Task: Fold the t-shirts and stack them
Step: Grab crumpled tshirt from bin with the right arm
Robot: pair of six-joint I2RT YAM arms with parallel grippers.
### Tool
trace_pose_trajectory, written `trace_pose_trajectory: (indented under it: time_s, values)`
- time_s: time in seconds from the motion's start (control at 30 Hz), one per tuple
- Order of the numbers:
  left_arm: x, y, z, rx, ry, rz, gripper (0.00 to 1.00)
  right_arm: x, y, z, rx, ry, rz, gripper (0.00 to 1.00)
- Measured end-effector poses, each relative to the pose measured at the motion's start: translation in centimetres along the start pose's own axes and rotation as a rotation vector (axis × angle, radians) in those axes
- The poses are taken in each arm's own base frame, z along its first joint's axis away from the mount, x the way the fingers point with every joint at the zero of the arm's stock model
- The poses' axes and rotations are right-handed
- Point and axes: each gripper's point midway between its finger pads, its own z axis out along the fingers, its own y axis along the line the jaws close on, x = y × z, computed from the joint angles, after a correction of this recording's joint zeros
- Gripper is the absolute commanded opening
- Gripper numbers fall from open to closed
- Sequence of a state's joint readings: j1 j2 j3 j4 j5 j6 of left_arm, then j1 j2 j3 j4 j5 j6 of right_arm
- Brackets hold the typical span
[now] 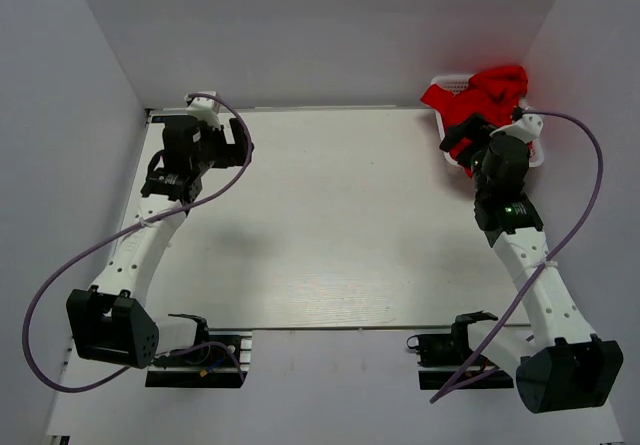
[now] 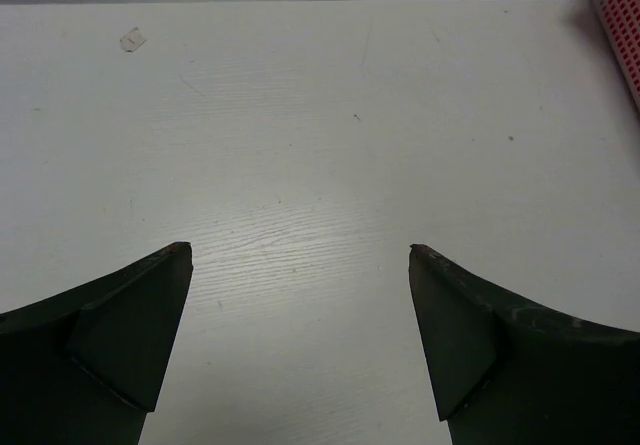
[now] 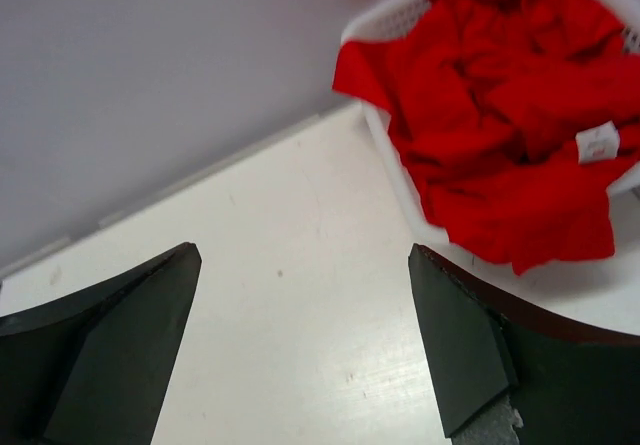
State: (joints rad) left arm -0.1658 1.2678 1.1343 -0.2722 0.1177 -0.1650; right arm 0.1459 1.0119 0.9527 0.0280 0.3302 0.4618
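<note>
Several crumpled red t-shirts [image 1: 487,89] are heaped in a white lattice basket [image 1: 450,79] at the table's far right corner. In the right wrist view the heap [image 3: 490,95] spills over the basket rim [image 3: 385,20], and one shirt shows a small white tag [image 3: 598,143]. My right gripper [image 1: 460,137] is open and empty over the table, just left of and in front of the basket [image 3: 300,255]. My left gripper [image 1: 240,141] is open and empty over the bare table at the far left [image 2: 300,250].
White walls close in the table [image 1: 330,225] on the far, left and right sides. The basket's corner [image 2: 622,15] shows at the top right of the left wrist view. A small scrap of clear tape [image 2: 132,38] lies near the far edge.
</note>
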Motion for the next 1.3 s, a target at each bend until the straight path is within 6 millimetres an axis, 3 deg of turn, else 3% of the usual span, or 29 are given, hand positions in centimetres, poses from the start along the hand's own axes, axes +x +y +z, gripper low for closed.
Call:
trace_pose_trajectory:
  time_s: [0.1, 0.37, 0.63, 0.7, 0.73, 1.07, 1.13, 1.3]
  values:
    - [0.1, 0.2, -0.2, -0.012, 0.003, -0.001, 0.99, 2.2, -0.3, 0.3, 0.001, 0.082, -0.028, 0.91]
    - [-1.0, 0.0, -0.5, -0.016, -0.003, -0.007, 0.99, 5.7, -0.1, 1.5, -0.055, 0.199, -0.117, 0.91]
    - [-0.4, 0.3, -0.6, -0.030, 0.021, -0.015, 0.99, 10.0, -5.0, 5.7, 0.210, 0.312, -0.193, 0.91]
    - [-0.2, 0.4, -0.6, -0.038, 0.031, -0.016, 0.99, 10.0, -5.5, 7.6, 0.278, 0.347, -0.231, 0.91]
    - [0.0, 0.5, -0.6, -0.042, 0.037, -0.016, 0.99, 9.1, -5.3, 9.6, 0.311, 0.337, -0.247, 0.91]
    - [1.8, 1.3, 0.1, -0.076, 0.106, -0.023, 0.99, 3.5, -5.9, 20.9, 0.405, 0.338, -0.318, 0.91]
    - [2.0, 1.4, 0.1, -0.078, 0.114, -0.024, 0.99, 3.5, -6.5, 22.2, 0.401, 0.341, -0.327, 0.88]
    - [2.3, 1.5, 0.8, -0.081, 0.131, -0.022, 0.99, 6.5, -8.7, 23.3, 0.390, 0.400, -0.345, 0.84]
